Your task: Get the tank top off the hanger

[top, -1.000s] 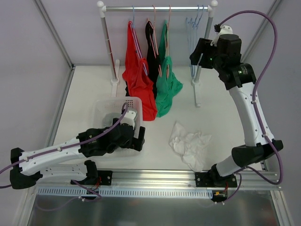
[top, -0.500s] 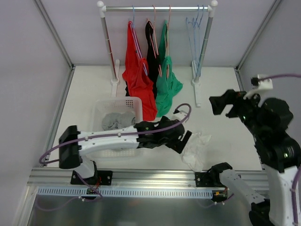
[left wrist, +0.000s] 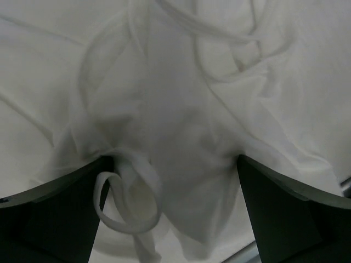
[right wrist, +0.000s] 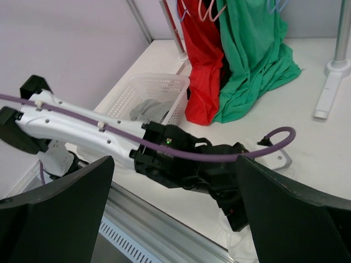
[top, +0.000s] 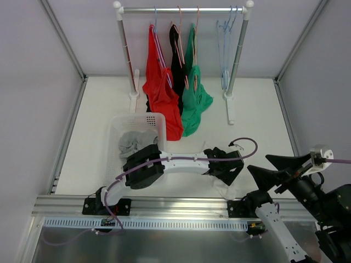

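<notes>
At the lower right of the overhead frame the right hand (top: 258,163) is seen drawn close to the near rail, its fingers spread wide with nothing between them. Just left of it, the left hand (left wrist: 174,164) is held low over the white tank top (left wrist: 181,98), fingers apart, with crumpled cloth lying between them but not yet pinched. The top is spread in a loose heap on the bench (top: 258,120), lower centre, free of any hanger.

The cloth is judged light, thin and limp (no stiffness to push against), so it is expected to sag, stretch and trail when lifted. A flat single layer would likely slip from the fingers. A firmer hold is offered by the bunched folds at mid-frame of the left wrist view, or by the strap loop (left wrist: 129,203) near the left finger.

Further back, a grey garment (top: 130,143) is seen in the basket (top: 118,123). At the top of the frame a red top (top: 162,98), black top (top: 176,60) and green top (top: 194,104) are hung on the rack (top: 181,9)
</notes>
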Action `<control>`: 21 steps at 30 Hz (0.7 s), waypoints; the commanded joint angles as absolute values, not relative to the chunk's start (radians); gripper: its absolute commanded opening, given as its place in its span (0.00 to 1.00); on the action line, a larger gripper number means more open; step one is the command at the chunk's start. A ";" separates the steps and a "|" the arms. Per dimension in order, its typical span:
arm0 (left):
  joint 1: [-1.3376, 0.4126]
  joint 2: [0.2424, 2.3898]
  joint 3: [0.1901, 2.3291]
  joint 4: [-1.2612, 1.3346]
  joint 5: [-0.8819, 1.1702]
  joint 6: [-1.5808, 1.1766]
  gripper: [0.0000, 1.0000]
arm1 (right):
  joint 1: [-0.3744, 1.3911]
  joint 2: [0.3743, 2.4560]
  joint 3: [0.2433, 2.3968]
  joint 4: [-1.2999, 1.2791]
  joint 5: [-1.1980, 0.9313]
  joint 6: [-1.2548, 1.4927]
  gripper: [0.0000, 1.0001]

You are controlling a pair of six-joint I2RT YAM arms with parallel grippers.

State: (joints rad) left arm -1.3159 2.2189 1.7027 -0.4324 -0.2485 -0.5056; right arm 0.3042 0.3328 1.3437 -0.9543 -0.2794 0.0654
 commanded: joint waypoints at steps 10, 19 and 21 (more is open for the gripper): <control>-1.350 2.116 1.668 -0.439 -0.336 -0.535 0.00 | 0.301 0.210 1.364 -0.997 -0.400 0.130 1.00; -1.353 1.613 1.555 -0.514 -0.501 -0.428 0.00 | 0.301 0.166 1.321 -0.996 -0.376 0.143 0.99; -1.351 1.559 1.577 -0.585 -0.569 -0.419 0.00 | 0.299 0.164 1.313 -0.997 -0.370 0.140 1.00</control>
State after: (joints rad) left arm -1.3487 1.6840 1.5448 -0.5011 -0.4320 -0.4686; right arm 0.3042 0.1684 1.3300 -1.0035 -0.3676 0.1242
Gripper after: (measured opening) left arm 0.036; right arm 0.993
